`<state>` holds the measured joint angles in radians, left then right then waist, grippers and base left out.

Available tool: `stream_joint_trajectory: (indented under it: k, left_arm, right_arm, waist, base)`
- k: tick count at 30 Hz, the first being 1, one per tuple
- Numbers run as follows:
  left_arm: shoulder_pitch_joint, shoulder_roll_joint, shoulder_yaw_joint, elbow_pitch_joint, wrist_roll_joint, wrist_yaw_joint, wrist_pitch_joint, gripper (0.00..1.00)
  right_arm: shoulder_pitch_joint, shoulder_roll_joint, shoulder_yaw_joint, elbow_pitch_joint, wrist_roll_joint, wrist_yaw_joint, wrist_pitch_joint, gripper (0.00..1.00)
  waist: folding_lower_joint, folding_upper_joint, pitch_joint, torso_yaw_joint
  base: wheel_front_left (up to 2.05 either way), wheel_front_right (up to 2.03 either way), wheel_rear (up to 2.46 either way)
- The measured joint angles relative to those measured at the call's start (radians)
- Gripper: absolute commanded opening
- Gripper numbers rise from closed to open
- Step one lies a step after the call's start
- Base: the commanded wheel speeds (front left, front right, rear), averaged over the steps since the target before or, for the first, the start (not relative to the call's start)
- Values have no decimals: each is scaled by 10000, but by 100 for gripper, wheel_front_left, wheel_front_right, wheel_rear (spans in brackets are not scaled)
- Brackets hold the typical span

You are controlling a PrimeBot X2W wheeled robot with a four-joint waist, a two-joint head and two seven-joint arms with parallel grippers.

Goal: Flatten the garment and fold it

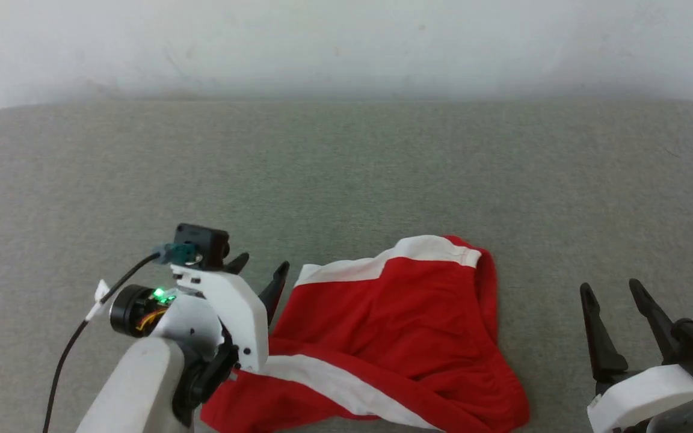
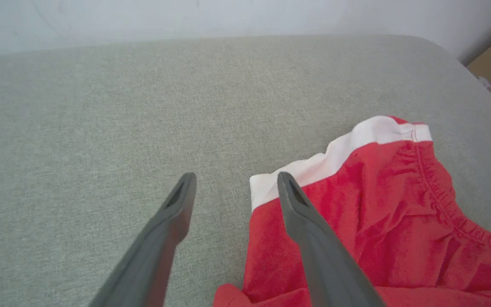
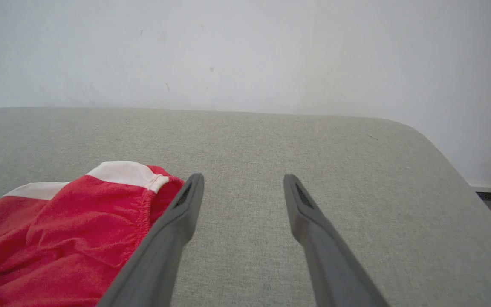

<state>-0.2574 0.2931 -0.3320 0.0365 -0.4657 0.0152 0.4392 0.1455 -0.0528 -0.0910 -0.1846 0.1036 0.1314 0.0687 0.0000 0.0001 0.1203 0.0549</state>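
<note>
The garment (image 1: 394, 337), red shorts with white stripes, lies crumpled on the grey fabric-covered table (image 1: 346, 168), toward its near edge, and is not yet flat.

Orientation: the long axis runs roughly left to right. The gathered elastic waistband (image 1: 494, 313) forms the right-hand end, and the leg end forms the left-hand end. One white stripe (image 1: 382, 261) follows the garment's far edge. A second white stripe (image 1: 334, 382) crosses its near part on a diagonal. The red fabric between the two stripes is wrinkled and folded over itself.

Left gripper (image 1: 262, 264): sits at the garment's left end, fingers spread apart and holding nothing. In the left wrist view, one finger (image 2: 309, 230) overlaps the garment's white-striped corner; contact cannot be determined.

Right gripper (image 1: 611, 287): sits to the right of the waistband, apart from the garment, fingers spread apart and holding nothing.
</note>
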Motion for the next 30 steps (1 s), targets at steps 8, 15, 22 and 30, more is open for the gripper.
stream_joint_trajectory:
  k: [8, 15, 22, 30]
  left_arm:
    - [-608, -31, -759, 2454, -19, -581, 1135, 100]
    - [-1058, 146, -1097, 2851, 0, -761, 1797, 0]
    - [-1201, 389, -337, 2320, 355, 42, 341, 0]
    - [-599, 805, 1212, 2499, -21, 1404, -359, 0]
  right_arm:
    - [-172, 0, 92, 357, 36, 0, -184, 100]
    - [-214, 0, 88, 514, 109, 0, -295, 100]
    - [-226, 0, 71, 581, 121, 0, -343, 100]
    - [-231, 2, 267, 610, 134, 0, -343, 100]
  waist:
    - [0, -1, 306, -625]
    - [-1, 0, 537, -863]
    - [0, -1, 444, -657]
    - [0, -1, 458, -648]
  base:
    - [0, 0, 0]
    - [0, 0, 0]
    - [0, 0, 0]
    - [0, 0, 0]
